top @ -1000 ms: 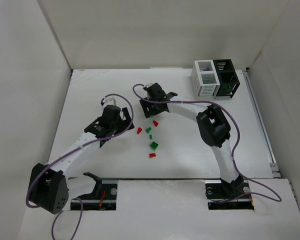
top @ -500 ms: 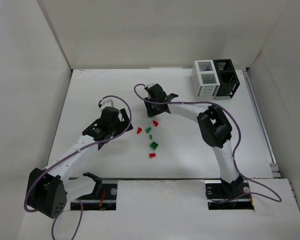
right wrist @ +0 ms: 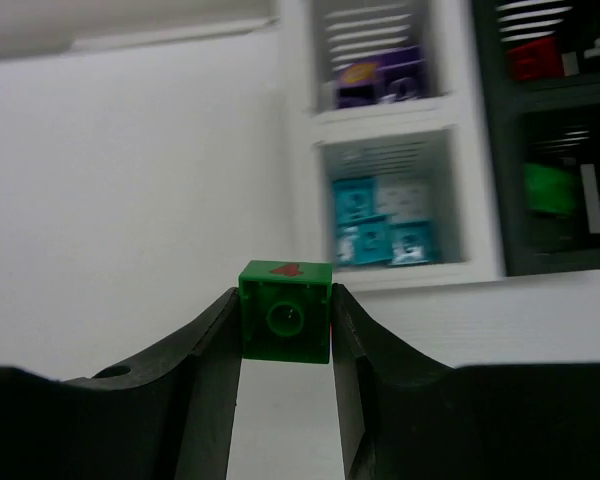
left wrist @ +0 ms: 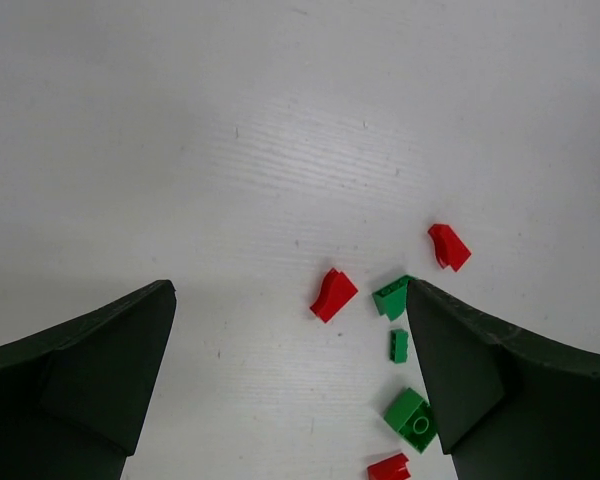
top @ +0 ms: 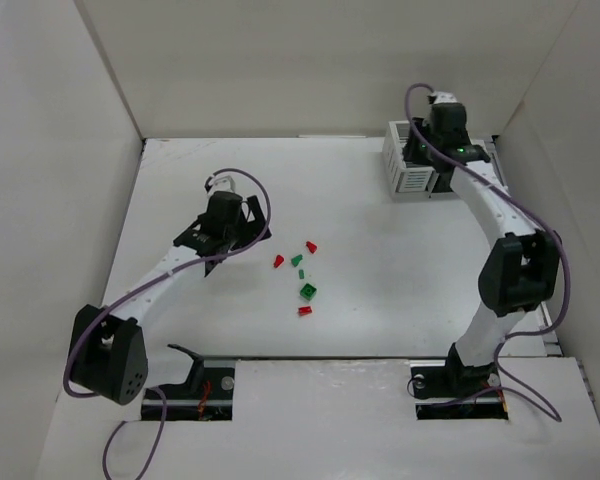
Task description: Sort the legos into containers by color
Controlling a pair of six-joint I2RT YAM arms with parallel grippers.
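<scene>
My right gripper is shut on a green lego, held above the table just short of the containers. The white container holds purple legos and teal legos. The black container holds a red lego and a green one. My left gripper hangs open over the table. Ahead of it lie loose legos: red, green, red, a small green, green and red. From above, the same cluster sits mid-table.
White walls enclose the table on the left, back and right. The containers stand at the back right corner, partly hidden by my right arm. The arm bases and cables sit at the near edge.
My right gripper closed on a green lego at the cluster and swung with it to the back right, over the containers. The left arm shifted slightly and stayed open.
</scene>
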